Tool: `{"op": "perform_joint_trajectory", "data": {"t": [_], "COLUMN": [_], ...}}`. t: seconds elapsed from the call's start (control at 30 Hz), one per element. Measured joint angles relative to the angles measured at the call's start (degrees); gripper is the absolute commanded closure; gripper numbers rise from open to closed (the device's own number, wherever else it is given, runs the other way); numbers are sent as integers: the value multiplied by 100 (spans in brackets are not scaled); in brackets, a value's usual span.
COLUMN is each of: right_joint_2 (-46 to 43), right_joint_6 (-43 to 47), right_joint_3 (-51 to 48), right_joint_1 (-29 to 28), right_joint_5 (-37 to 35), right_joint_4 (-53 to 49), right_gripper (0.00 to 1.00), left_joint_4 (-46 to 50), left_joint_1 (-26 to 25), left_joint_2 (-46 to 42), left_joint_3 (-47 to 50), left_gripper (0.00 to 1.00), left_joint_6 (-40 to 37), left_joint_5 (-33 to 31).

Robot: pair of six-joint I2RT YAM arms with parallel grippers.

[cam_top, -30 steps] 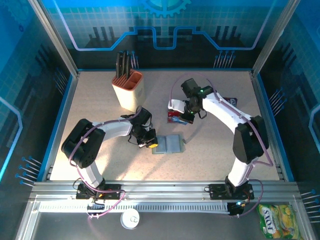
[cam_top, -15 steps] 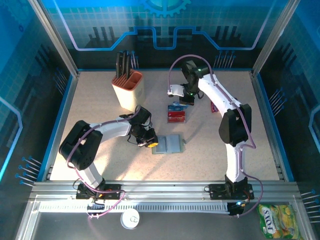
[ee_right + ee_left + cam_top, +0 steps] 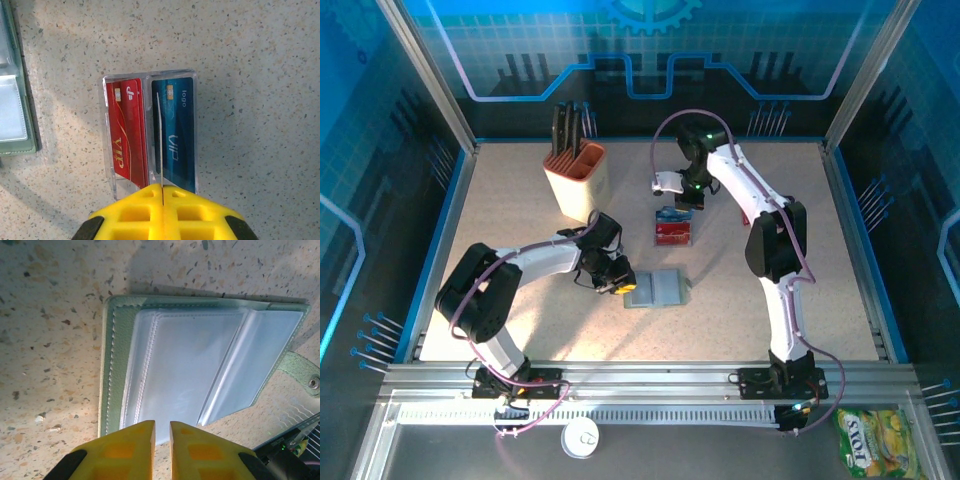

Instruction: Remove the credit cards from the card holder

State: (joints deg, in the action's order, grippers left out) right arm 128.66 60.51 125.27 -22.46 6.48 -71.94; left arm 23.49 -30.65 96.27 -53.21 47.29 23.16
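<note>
Right fingers (image 3: 135, 212) meet above speckled tabletop (image 3: 240, 60) within blue walls (image 3: 520, 60).

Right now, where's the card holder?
Top view: the card holder lies open on the table near centre, just right of the left end effector, with the credit cards beyond it toward the far side.

Speckled beige table (image 3: 720, 310): knife block (image 3: 577, 180) far left; open card holder (image 3: 657, 289) centre; credit cards (image 3: 673, 227) beyond, apart.

I count at least one flat red plastic card (image 3: 127, 132) and one flat blue plastic card (image 3: 175, 132). Plus one soft grey-green wallet (image 3: 658, 288), one beige knife block (image 3: 578, 180) and one yellow snack packet (image 3: 875, 440).
</note>
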Motion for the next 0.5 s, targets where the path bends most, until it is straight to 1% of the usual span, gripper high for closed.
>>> {"op": "perform_joint_trajectory", "data": {"t": [0.2, 0.27, 0.3, 0.4, 0.47, 0.5], "right_joint_2": [131, 164, 177, 190, 190, 190], "right_joint_6": [0, 0, 0, -4, -35, -61], "right_joint_3": [0, 0, 0, 0, 0, 0], "right_joint_1": [0, 0, 0, 0, 0, 0], "right_joint_5": [33, 46, 55, 55, 52, 37], "right_joint_4": [-13, -7, -4, 11, 42, 76], "right_gripper": [100, 96, 92, 89, 81, 79], "left_joint_4": [0, 0, -2, -4, -9, -15], "left_joint_1": [0, 0, 0, -4, -13, -17], "left_joint_2": [0, 0, 0, 0, 0, 0], "left_joint_3": [0, 0, 0, 0, 0, 0], "left_gripper": [83, 83, 83, 83, 83, 83], "left_joint_6": [66, 76, 79, 79, 79, 79], "left_joint_5": [-2, 0, -2, -2, -2, -2]}}
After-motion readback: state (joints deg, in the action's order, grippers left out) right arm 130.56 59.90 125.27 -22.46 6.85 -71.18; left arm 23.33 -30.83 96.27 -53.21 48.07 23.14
